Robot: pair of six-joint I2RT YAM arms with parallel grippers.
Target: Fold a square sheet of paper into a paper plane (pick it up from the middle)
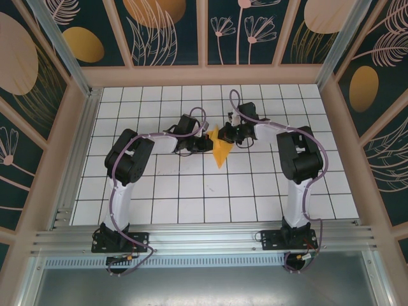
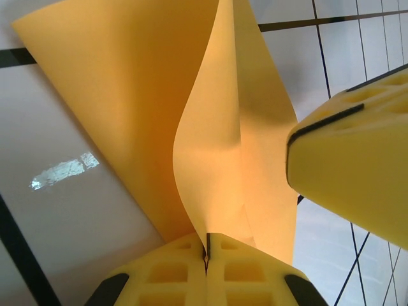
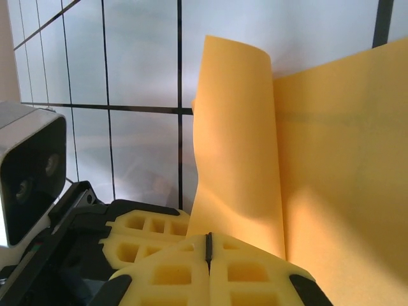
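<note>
From where I stand, both arms lean in over the middle of the worktop [image 1: 159,191], a little toward its back edge, and between them hangs the square sheet of paper [image 1: 220,152], already doubled into a narrow orange wedge with its point aimed at the worktop's near edge. Whether that point rests on the tiles or hangs just above them I cannot tell. The left jaws, at the end of the left arm [image 1: 127,159], are pressed fully together, and in the left wrist view the sheet [image 2: 127,95] rises straight out of the seam between the two yellow fingers [image 2: 166,274], one flap bowing away from the other. A yellow finger of the right arm [image 2: 350,172] overlaps the sheet's far edge there. The right jaws, on the right arm [image 1: 296,156], are closed as well, with no gap visible. The sheet [image 3: 331,159] stands up directly behind that closed seam, so I judge it is pinched there too. This looks like the middle of the folding: centre crease made, wings not yet shaped. The next move, I think, calls for one pair of jaws to hold firm while the other lets go and re-grips a loose flap to fold it down without tearing or twisting the thin paper.
</note>
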